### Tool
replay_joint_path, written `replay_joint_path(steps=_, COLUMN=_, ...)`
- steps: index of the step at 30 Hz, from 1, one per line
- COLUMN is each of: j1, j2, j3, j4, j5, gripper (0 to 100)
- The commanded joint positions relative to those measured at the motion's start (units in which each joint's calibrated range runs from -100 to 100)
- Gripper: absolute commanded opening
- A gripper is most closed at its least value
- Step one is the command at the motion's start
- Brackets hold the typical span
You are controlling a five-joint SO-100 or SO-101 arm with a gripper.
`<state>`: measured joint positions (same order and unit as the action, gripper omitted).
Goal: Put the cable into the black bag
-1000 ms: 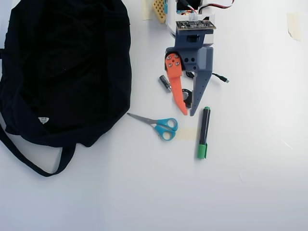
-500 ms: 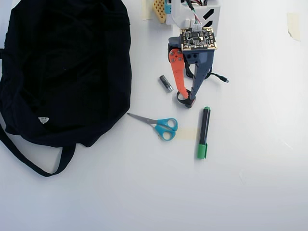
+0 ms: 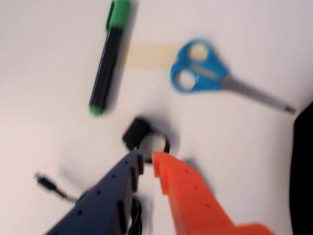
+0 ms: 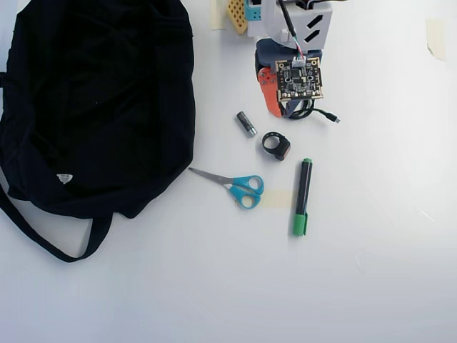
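The black bag (image 4: 93, 107) sprawls at the overhead view's left, well apart from the cable (image 4: 314, 112), whose coil sits under the arm, only its plug tail poking out. The gripper (image 3: 146, 160), orange and blue fingers shut together, pinches nothing; it seems poised over the coil. On the bare white table (image 4: 371, 286) lie scissors (image 4: 239, 186), a green-capped marker (image 4: 301, 196), a small black ring (image 4: 275, 145) and a battery (image 4: 245, 123).

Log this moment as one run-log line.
gripper: shut, above cable, empty | black bag: at overhead left, cable not in it | small black ring, scissors, marker: on table
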<state>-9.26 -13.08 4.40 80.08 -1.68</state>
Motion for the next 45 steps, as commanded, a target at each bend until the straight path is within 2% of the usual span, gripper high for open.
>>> replay_joint_path(steps=1, j1=-0.39, j2=-1.45, j3=-2.61, j4=5.97, j5=0.22, gripper=2)
replay_joint_path(steps=10, j1=-0.61, j2=-1.45, j3=-2.61, j4=14.50, j5=0.48, gripper=2)
replay_joint_path(steps=14, j1=-0.32, j2=-1.45, j3=-2.61, j4=16.91, j5=3.00, gripper=2)
replay_joint_path(steps=35, j1=-2.41, j2=-1.45, j3=-1.71, j4=18.89, j5=3.05, gripper=2)
replay_joint_path(steps=45, j1=-6.90, j2=-1.45, j3=-1.62, j4=19.06, j5=2.47, gripper=2)
